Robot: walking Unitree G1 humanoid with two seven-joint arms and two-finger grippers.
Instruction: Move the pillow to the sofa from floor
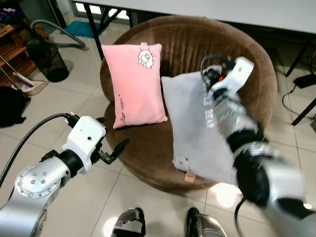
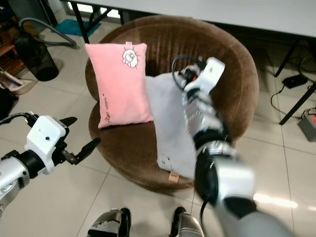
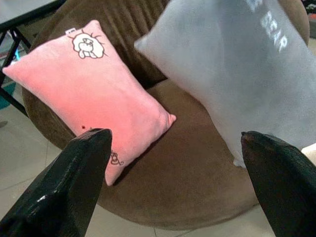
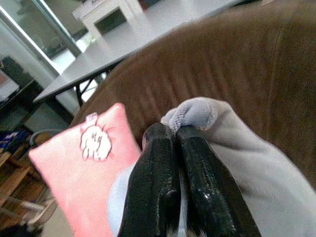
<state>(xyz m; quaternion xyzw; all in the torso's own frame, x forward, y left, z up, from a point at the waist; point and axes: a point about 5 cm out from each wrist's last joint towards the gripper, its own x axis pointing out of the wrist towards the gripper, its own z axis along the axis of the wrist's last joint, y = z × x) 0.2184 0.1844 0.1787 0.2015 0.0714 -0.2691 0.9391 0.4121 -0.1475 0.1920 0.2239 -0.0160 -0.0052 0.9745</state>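
Observation:
A grey pillow [image 1: 197, 128] with white lettering hangs tilted over the right half of the round brown sofa chair [image 1: 197, 39]. Its lower edge reaches past the seat's front rim. My right gripper [image 4: 175, 136] is shut on the pillow's upper corner, close to the sofa's backrest. A pink pillow [image 1: 136, 84] with a small cartoon print leans upright against the backrest on the left. It lies just beside the grey one. My left gripper [image 2: 81, 134] is open with nothing in it, hovering off the sofa's front left edge and pointing at the seat [image 3: 187, 168].
A white table [image 1: 247, 12] with black legs stands behind the sofa. A black bin [image 1: 47, 57] and a grey hose lie on the tiled floor at the far left. Cables and a black box [image 1: 303, 81] sit at the right. My feet [image 1: 131, 222] are just before the sofa.

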